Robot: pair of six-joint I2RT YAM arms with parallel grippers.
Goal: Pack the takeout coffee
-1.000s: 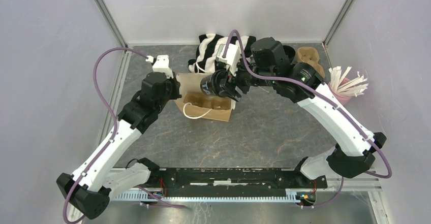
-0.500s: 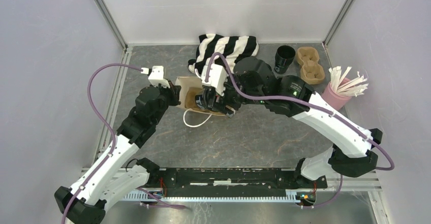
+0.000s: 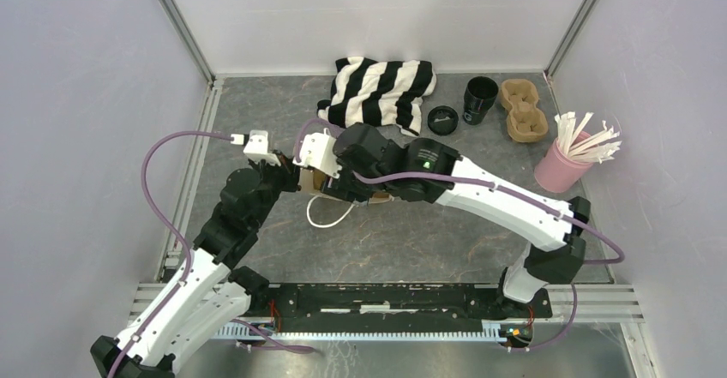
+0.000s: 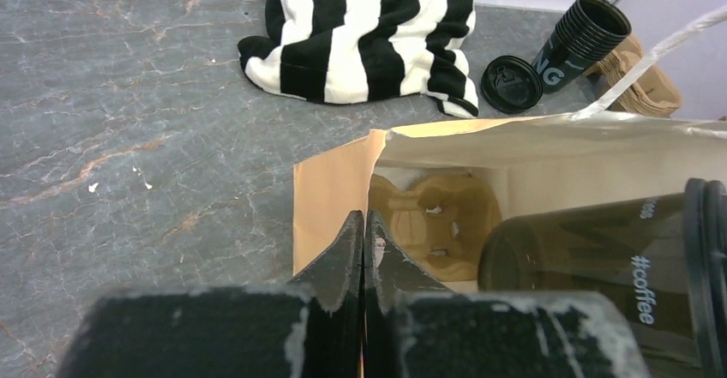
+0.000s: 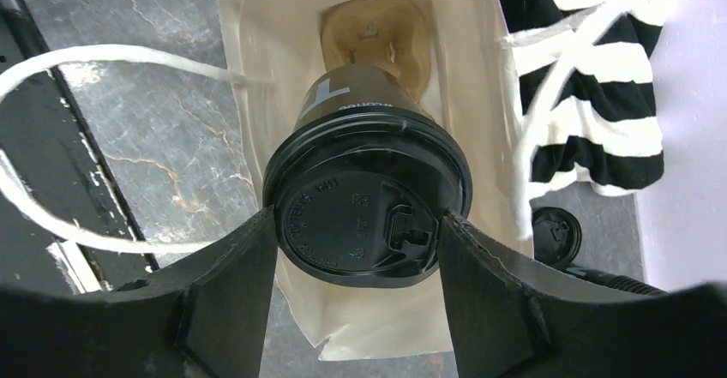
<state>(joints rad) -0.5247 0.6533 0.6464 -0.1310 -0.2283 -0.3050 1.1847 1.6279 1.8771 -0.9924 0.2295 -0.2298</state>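
1. My right gripper (image 5: 360, 245) has its 2 fingers spread around the takeout coffee (image 5: 367, 191) and pinches it, 1 pad on each side of the lid.
2. The coffee sits between these fingers and points base-first into the open mouth of the brown paper bag (image 5: 467, 95). Its base is near the moulded cup carrier (image 5: 377, 31) deep inside.
3. The coffee is a black cup with white "#coffee" print on its wall. It carries 1 round black lid with a closed sip tab.
4. My left gripper (image 4: 364, 249) has its fingers pressed together on the bag's side wall at the rim, just beside the cup.
5. Beyond the bag lie a striped cloth (image 4: 369, 27) and a loose lid (image 4: 512, 84).
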